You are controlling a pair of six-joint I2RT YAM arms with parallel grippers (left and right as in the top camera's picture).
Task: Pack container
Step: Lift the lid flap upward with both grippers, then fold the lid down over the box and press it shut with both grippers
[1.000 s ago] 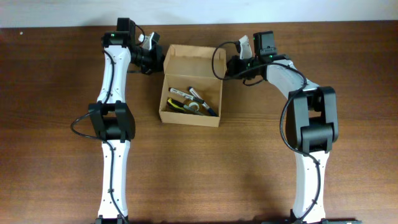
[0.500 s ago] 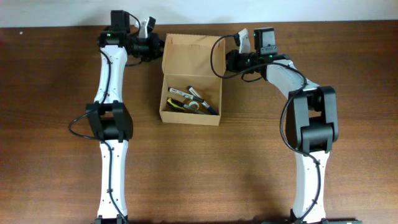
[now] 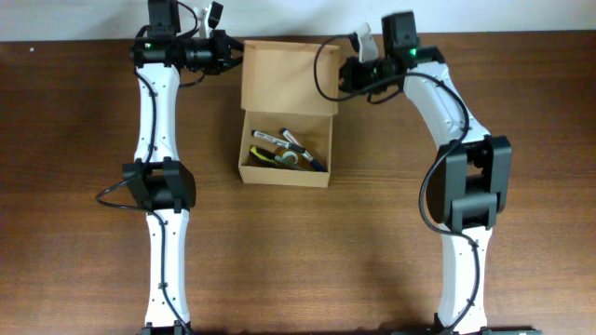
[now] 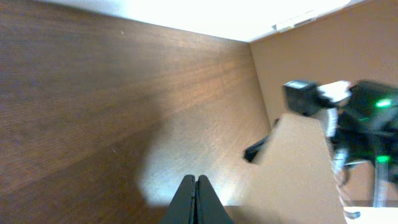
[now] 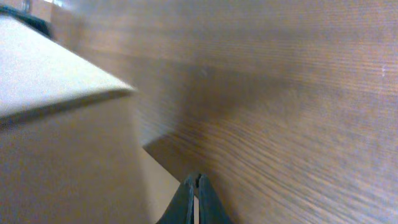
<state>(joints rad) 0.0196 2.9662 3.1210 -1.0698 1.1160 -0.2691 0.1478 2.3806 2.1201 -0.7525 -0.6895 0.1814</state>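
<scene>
The plain tan cardboard container (image 3: 285, 172) sits by the middle of the table's (image 3: 521, 140) far edge, flap lid (image 3: 289, 79) open, markers (image 3: 291, 149) inside. Left gripper (image 4: 196, 186) and right gripper (image 5: 196, 185) flank the flap, both pinched closed, empty.

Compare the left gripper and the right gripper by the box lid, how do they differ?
The left gripper is beside the left edge of the open lid of the container, near its far corner; the right gripper is beside the lid's right edge, slightly nearer the hinge. The left arm runs nearly straight up the table, while the right arm bows outward. Both grippers are shut, holding nothing.
</scene>
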